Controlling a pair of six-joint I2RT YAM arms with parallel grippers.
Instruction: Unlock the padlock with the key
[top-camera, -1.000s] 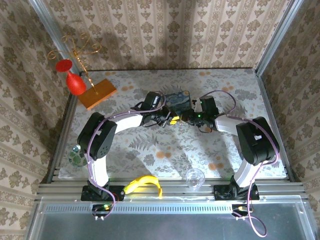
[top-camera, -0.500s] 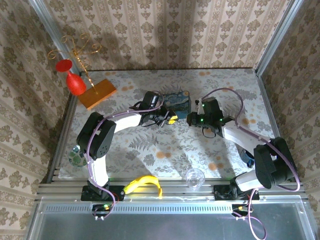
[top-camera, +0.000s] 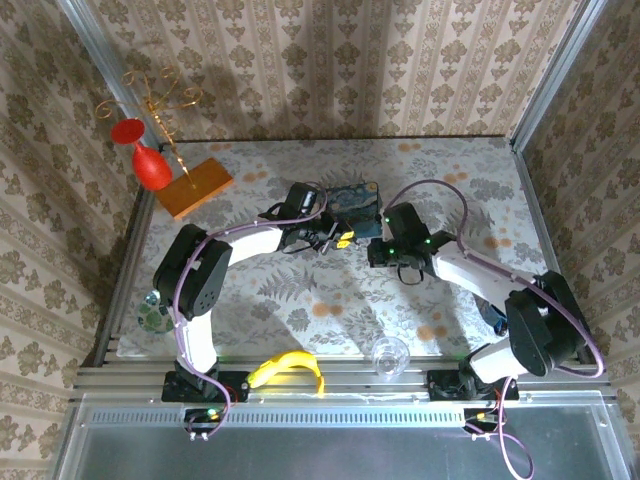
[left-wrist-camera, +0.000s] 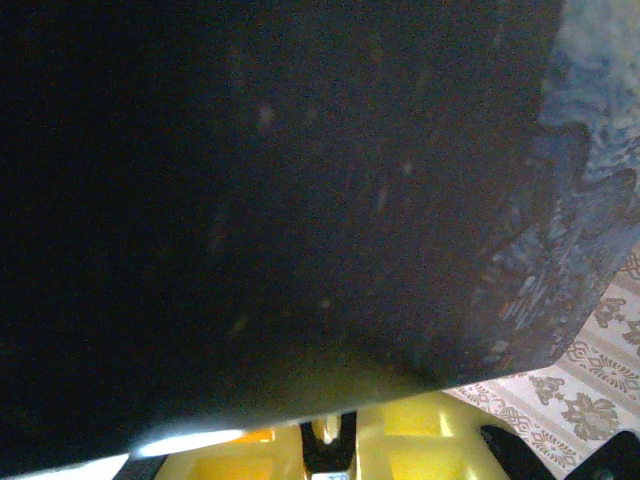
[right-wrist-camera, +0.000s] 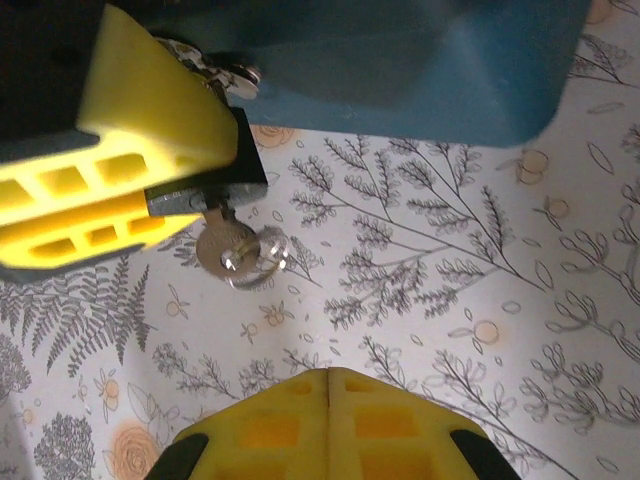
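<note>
Where the boxy padlock ends, a round key hangs.

Striped damask wallpaper lines three sides. The table carries a pale fern-and-flower cloth; an aluminium rail runs along its near edge.

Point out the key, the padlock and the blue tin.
key (right-wrist-camera: 216, 243): right wrist view, round bow.
padlock (right-wrist-camera: 248, 160): right wrist view, dark body edge.
blue tin (right-wrist-camera: 430, 70): right wrist view, side wall.
</note>
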